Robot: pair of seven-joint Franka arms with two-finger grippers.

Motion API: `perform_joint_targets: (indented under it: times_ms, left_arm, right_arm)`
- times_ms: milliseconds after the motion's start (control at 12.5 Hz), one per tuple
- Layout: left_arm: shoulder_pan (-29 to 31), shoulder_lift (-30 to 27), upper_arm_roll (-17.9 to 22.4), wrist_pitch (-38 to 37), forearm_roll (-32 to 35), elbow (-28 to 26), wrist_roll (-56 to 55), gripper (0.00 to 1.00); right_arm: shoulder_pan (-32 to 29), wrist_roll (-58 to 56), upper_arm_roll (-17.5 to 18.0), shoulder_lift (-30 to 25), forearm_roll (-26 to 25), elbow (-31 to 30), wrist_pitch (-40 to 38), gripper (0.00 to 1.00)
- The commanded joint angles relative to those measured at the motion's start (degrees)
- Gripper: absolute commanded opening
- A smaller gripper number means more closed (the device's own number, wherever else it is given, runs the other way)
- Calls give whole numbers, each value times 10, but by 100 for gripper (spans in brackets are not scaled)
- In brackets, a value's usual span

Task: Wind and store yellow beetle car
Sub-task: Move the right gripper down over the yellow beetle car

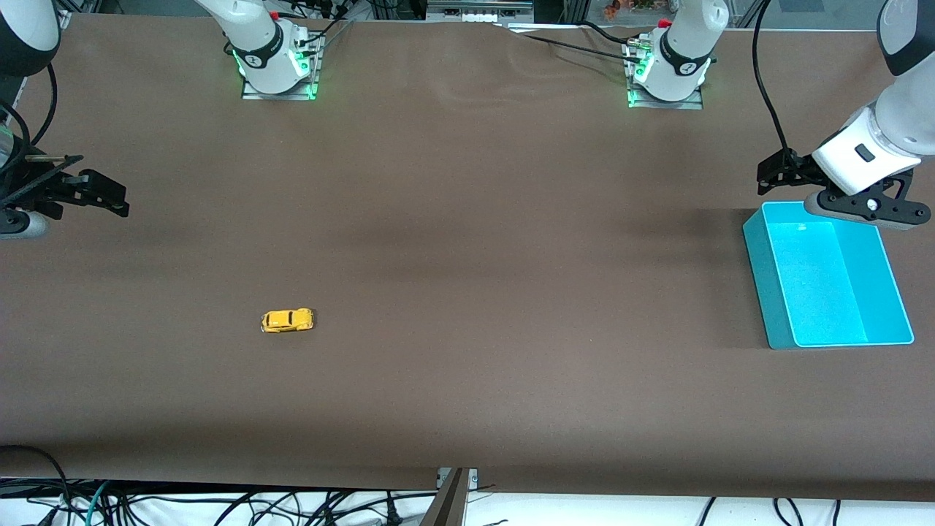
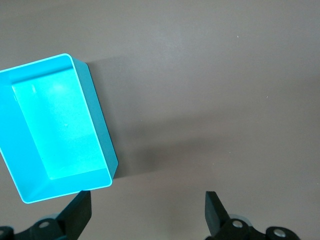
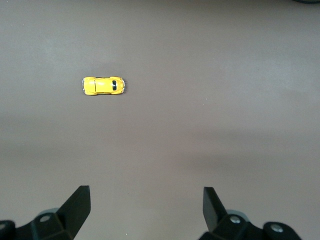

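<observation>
While both arms hang at the ends of the brown cloth-covered table (image 1: 467,219), the small yellow beetle-shaped toy car (image 1: 288,320) sits on its wheels on the bare cloth, well apart from the teal rectangular plastic bin (image 1: 763,285), toward the right arm's end of the table and slightly nearer to the front camera than the bin. From the front, the left gripper (image 1: 774,172) hovers over the cloth just beside the bin's corner that lies farthest from the front camera, holding nothing. The right gripper (image 1: 109,197) hovers over the cloth at the right arm's end of the table, far from the bin, also holding nothing.

Seen from the left wrist, the left gripper (image 2: 149,212) has its two dark fingers (image 2: 216,212) spread wide, over cloth beside the bin (image 2: 95,107), which holds nothing.

Seen from the right wrist, the right gripper (image 3: 146,207) likewise has its fingers (image 3: 80,205) wide apart, with the car (image 3: 103,85) resting on the cloth well clear of them.
</observation>
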Motion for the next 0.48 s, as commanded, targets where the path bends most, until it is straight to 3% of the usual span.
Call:
perform_joint_targets:
  times_ms: [0, 401]
  left_arm:
    - [4, 9, -2, -14, 14, 17, -7, 100]
    - [5, 9, 0, -14, 6, 17, -10, 100]
  right_arm:
    - [-6, -6, 8, 1, -5, 2, 2, 99]
    - [-8, -6, 7, 2, -2, 2, 2, 99]
